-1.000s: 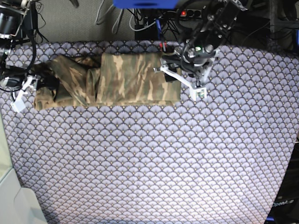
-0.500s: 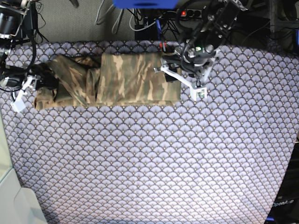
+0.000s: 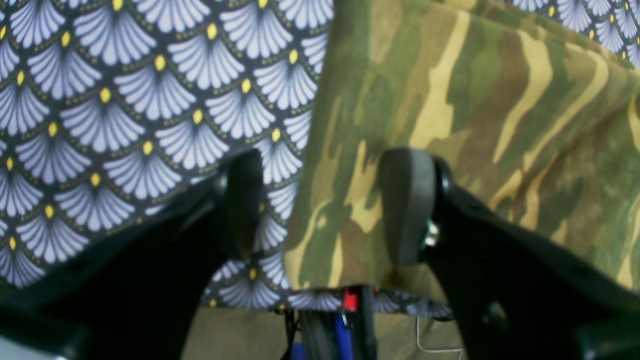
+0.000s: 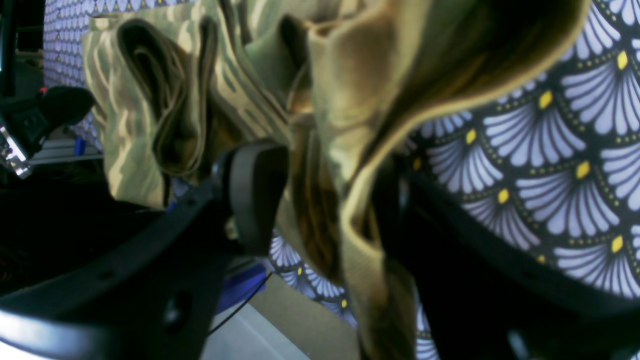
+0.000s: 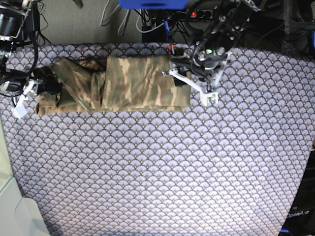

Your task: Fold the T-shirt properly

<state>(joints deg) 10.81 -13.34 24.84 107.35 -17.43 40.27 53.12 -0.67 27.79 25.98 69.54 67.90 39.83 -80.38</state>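
— Now, the claws?
— Right gripper has narrowed around the bunched hem of the T-shirt, though I cannot tell whether it grips yet. Left gripper stays spread over the opposite corner.
— Meaning?
— Probably the next fold starts; the shirt lies long-folded along the purple cloth's far edge.

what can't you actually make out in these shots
- Base view: right gripper fingertips, small and buried in the bunched T-shirt.
- Right wrist view: whether the pads press the cloth; folds hide one pad.
- Left wrist view: left gripper blurred; the shirt's far end is cut off by the frame edge.
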